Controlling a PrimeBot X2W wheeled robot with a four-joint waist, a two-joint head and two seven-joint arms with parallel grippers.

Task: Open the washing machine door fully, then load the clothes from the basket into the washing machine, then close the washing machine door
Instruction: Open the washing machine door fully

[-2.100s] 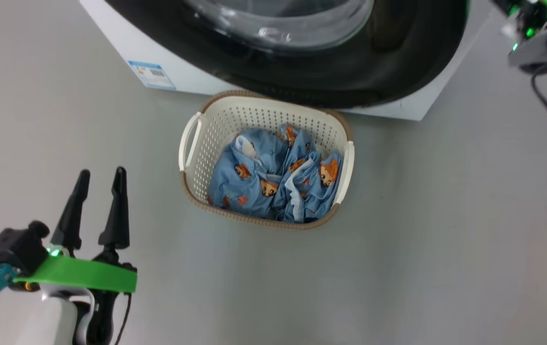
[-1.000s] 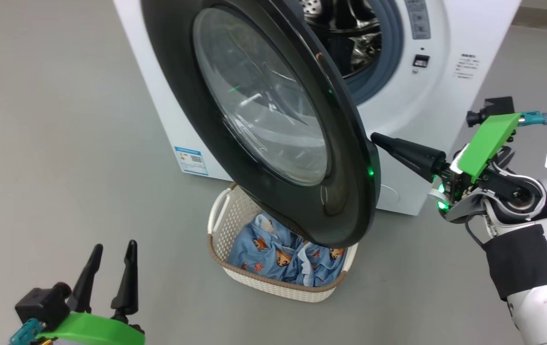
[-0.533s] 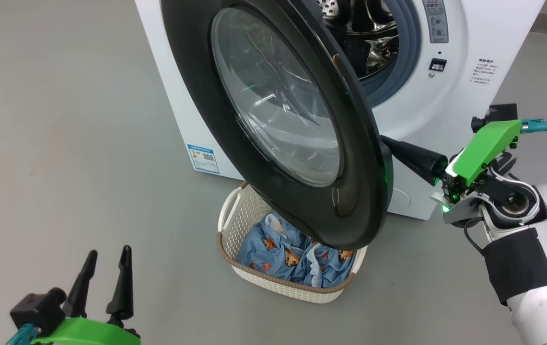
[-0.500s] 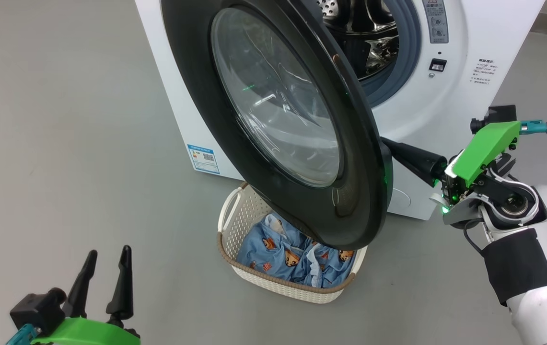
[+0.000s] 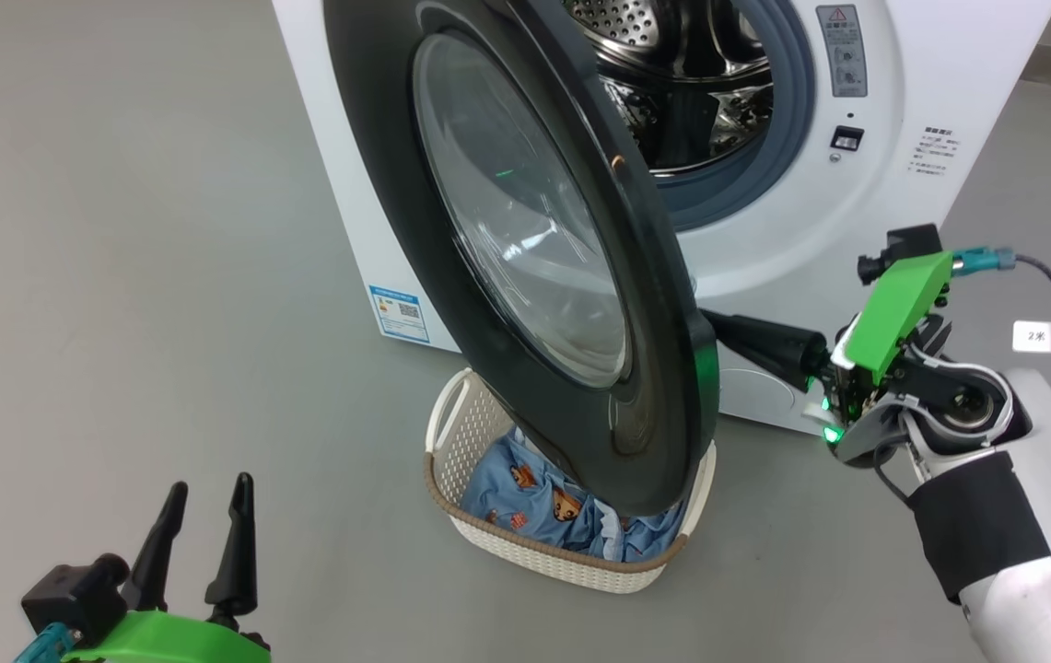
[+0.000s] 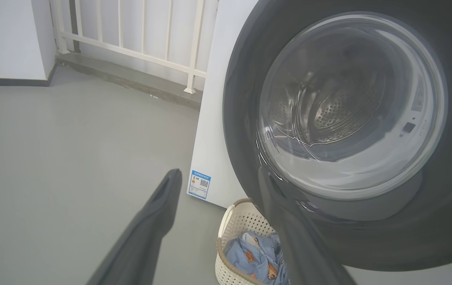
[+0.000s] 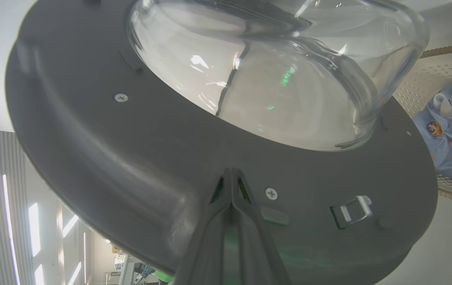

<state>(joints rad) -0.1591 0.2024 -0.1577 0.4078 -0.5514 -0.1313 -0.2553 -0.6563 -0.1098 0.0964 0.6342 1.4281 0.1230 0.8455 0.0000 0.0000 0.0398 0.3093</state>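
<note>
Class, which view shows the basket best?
The head view: the basket shows most of its rim and one handle, the washing machine door hiding its back. The left wrist view crops it; the right wrist view catches a slice.

**What the door hides and the edges cut**

In the head view, the washing machine door (image 5: 525,239) covers the back of the basket (image 5: 474,437) and much of the clothes (image 5: 525,493) at bottom centre. The door's top runs off the upper edge. At mid right the right gripper (image 5: 718,324) ends behind the door's rim, so its fingertips are hidden there. The left gripper (image 5: 210,485) is cut at its base by the bottom edge. Print on the blue label (image 5: 399,313) is too small to read.

In the left wrist view the bottom edge cuts the basket, the right edge cuts the door, and the fingers (image 6: 146,225) are blurred. In the right wrist view the clothes run off the right edge — whether the fingertips touch the door cannot be told.
</note>
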